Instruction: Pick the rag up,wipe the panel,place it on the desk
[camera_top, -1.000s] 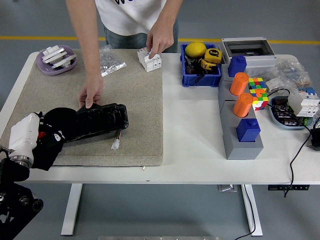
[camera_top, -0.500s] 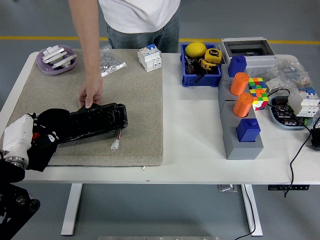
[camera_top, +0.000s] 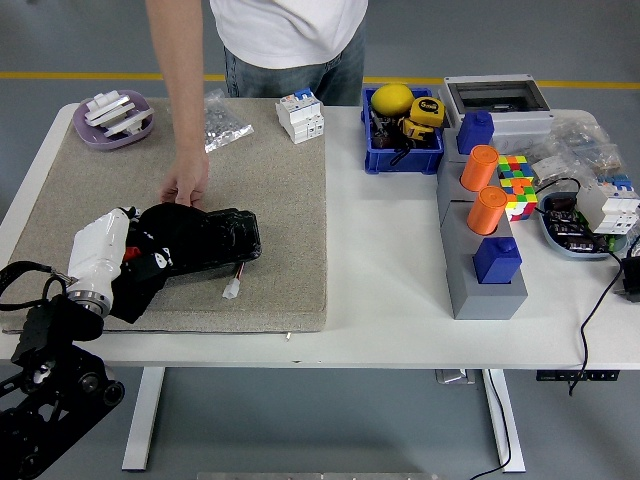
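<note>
A black panel (camera_top: 215, 240) lies on the beige mat (camera_top: 280, 200) at the table's left. My left hand (camera_top: 135, 255), white-backed, presses a black rag (camera_top: 150, 265) against the panel's left end, its fingers curled into the cloth. A person's hand (camera_top: 185, 187) rests on the panel's far edge, holding it steady. A small white connector (camera_top: 231, 291) on red wires trails from the panel's front. My right hand is out of sight.
A purple dish (camera_top: 112, 120) with white parts, a clear bag (camera_top: 222, 123) and a white breaker (camera_top: 300, 113) sit at the mat's far edge. Right of the mat are a blue bin (camera_top: 400, 150), a grey block with orange cylinders (camera_top: 480, 240) and a colour cube (camera_top: 515, 185).
My left hand with the rag has slid right along the panel, and the arm has come further into view. The person's other hand let go of the breaker and withdrew.
</note>
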